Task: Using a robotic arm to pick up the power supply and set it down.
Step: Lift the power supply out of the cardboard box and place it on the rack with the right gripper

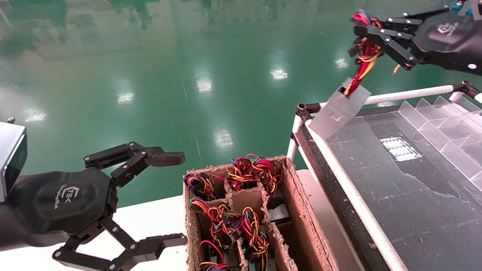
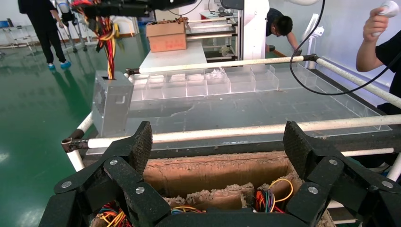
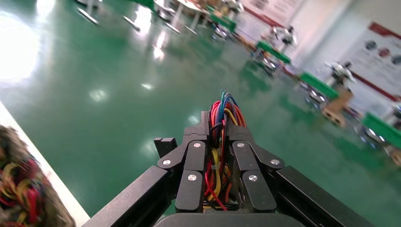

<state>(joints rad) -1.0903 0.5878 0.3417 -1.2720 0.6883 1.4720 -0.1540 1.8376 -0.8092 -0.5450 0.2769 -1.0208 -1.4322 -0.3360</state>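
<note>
Your right gripper (image 1: 363,35) has its fingers clamped on the wire bundle (image 1: 363,56) of the power supply (image 1: 339,113), which hangs tilted above the far left corner of the railed table (image 1: 395,210), while your left gripper (image 1: 171,199) waits wide open beside the cardboard divider box (image 1: 293,210).

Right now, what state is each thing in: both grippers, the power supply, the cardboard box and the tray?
right gripper: jaws shut on the wire bundle, raised over the tray's corner.
power supply: hanging tilted by its wires, clear of the tray.
left gripper: jaws open, empty, beside the cardboard box.
cardboard box: open-topped, compartments holding wired units.
tray: clear dividers at its far side.
</note>
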